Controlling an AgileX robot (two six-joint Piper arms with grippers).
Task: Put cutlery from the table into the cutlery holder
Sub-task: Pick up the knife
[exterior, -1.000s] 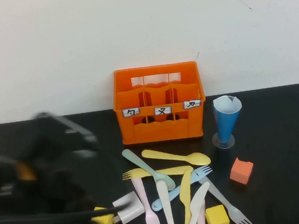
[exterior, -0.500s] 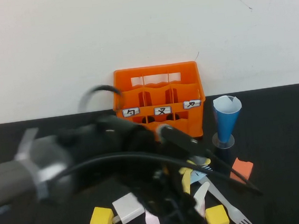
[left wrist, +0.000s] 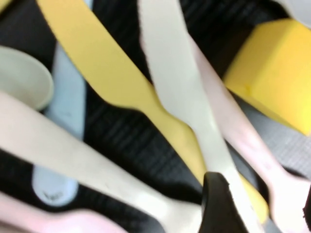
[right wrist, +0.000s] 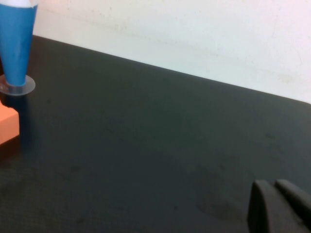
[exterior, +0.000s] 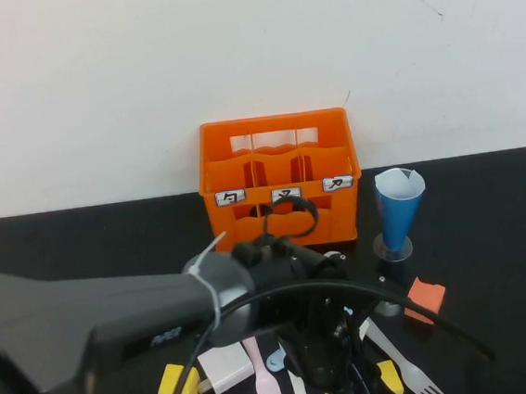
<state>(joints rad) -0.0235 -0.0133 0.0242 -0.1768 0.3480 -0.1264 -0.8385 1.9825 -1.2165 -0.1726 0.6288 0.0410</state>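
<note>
- High view: left gripper (exterior: 341,376) hangs low over the cutlery heap (exterior: 290,381) on the table (exterior: 508,229), fingers spread, nothing held.
- Straddle 1 handle, the white knife (left wrist: 182,92), not 2.
- Crate (exterior: 280,179) waits behind.
- Right gripper (right wrist: 274,208) parked, fingers together.

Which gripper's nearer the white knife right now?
Left. The left gripper hangs right over the white knife in the cutlery pile; the right gripper sits apart over bare table.
</note>
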